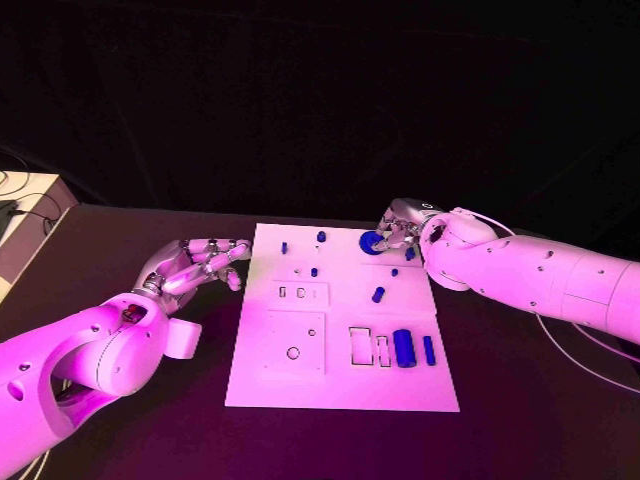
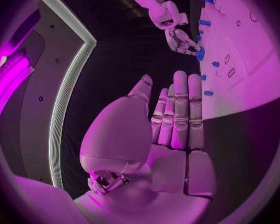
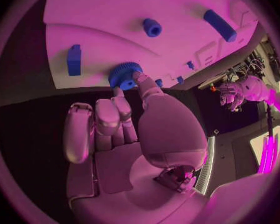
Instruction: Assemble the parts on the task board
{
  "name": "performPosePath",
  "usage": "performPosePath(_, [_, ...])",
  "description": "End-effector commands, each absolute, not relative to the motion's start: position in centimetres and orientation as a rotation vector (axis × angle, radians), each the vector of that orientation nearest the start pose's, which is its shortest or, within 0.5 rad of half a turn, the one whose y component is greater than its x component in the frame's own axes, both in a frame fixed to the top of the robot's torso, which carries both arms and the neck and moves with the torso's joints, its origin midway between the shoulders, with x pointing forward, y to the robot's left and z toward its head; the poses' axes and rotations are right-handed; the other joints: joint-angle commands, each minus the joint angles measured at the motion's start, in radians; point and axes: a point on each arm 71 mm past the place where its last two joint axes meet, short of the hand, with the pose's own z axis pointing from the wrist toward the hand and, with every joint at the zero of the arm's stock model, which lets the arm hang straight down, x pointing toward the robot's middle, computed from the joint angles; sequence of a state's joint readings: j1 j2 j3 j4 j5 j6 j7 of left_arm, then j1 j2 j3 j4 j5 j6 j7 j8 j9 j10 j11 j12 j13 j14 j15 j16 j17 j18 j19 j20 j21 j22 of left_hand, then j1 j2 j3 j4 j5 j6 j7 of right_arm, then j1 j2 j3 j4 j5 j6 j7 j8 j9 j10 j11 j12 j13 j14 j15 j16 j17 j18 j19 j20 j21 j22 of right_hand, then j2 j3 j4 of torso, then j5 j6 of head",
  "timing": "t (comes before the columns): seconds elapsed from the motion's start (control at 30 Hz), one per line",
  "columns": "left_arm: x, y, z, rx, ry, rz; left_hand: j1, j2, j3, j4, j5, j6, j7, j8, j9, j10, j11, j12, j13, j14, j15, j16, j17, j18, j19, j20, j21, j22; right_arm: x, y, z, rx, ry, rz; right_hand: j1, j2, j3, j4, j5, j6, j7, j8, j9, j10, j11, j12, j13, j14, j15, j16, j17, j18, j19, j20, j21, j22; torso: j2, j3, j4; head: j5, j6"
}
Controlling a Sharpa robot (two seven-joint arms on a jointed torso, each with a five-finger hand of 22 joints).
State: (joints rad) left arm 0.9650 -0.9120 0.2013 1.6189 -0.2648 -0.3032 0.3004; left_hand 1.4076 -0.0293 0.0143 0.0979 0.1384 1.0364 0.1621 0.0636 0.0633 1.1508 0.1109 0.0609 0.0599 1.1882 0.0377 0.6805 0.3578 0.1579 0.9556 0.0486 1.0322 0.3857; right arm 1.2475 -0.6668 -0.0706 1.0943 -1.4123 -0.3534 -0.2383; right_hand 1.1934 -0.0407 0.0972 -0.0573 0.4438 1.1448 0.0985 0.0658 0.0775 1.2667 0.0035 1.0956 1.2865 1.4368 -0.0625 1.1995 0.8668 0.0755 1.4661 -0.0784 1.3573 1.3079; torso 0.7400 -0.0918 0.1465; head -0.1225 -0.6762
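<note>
Evidently right hand (image 3: 124, 129) pinches blue gear (image 3: 125, 75) at fingertips over task board (image 1: 270, 380), probably for seating; left hand (image 1: 193, 265) open, idle beside board.

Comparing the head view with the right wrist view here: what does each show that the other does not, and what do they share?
Head view alone: the whole task board with its rectangular and round cut-outs, and the large blue cylinder beside a slim blue bar near the board's front.

Right wrist view alone: the toothed rim of the blue gear, and the right hand's fingertips touching it.

Both: the right hand at the gear on the board's far edge, the left hand holding nothing, fingers apart, beside the board, and small blue parts on the board.
</note>
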Motion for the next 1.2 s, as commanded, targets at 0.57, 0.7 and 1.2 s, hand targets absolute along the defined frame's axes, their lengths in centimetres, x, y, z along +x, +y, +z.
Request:
performPosePath(0.57, [46.0,21.5,-19.1,-1.007,1.481,-1.549,0.007,0.004,0.006,0.002,-0.002,0.003,-0.006,-0.001,-0.001,-0.006,-0.001,-0.001,0.000,-0.005,-0.003,0.007,-0.002,0.010,-0.005,-0.001,0.004,-0.001,53.8,-21.2,-17.7,-0.109,1.468,0.376,-0.013,0.007,-0.003,0.002,-0.021,0.005,0.001,0.004,0.002,0.010,-0.002,-0.009,0.003,-0.002,-0.007,0.002,0.003,-0.019,0.089,-0.004,0.004,0.200,-0.002,-0.0024,0.0036,0.005,0.000])
performPosePath(0.7, [46.0,21.5,-19.2,-1.007,1.481,-1.550,0.007,0.004,0.006,0.002,-0.002,0.003,-0.006,-0.001,-0.001,-0.006,-0.001,-0.001,0.000,-0.005,-0.003,0.007,-0.002,0.010,-0.005,-0.001,0.004,-0.001,53.5,-20.3,-17.8,-0.126,1.469,0.395,-0.013,0.007,-0.003,0.002,-0.021,0.005,0.001,0.004,0.002,0.010,-0.002,-0.009,0.003,-0.002,-0.007,0.002,0.003,-0.019,0.089,-0.004,0.004,0.200,-0.002,-0.0035,0.0045,0.008,-0.001])
performPosePath(1.2, [46.0,21.3,-19.1,-1.005,1.483,-1.556,0.006,0.001,0.013,0.001,-0.002,0.002,-0.005,-0.001,-0.001,-0.007,-0.001,-0.001,0.000,-0.006,-0.003,0.007,-0.002,0.010,-0.005,-0.001,0.007,-0.005,54.2,-17.3,-18.4,-0.159,1.481,0.411,-0.013,0.005,-0.003,0.004,-0.023,0.004,0.002,0.004,0.002,0.009,-0.002,-0.011,0.003,-0.002,-0.006,0.000,0.002,-0.019,0.089,-0.004,0.003,0.200,-0.003,-0.0054,0.0068,0.012,0.000])
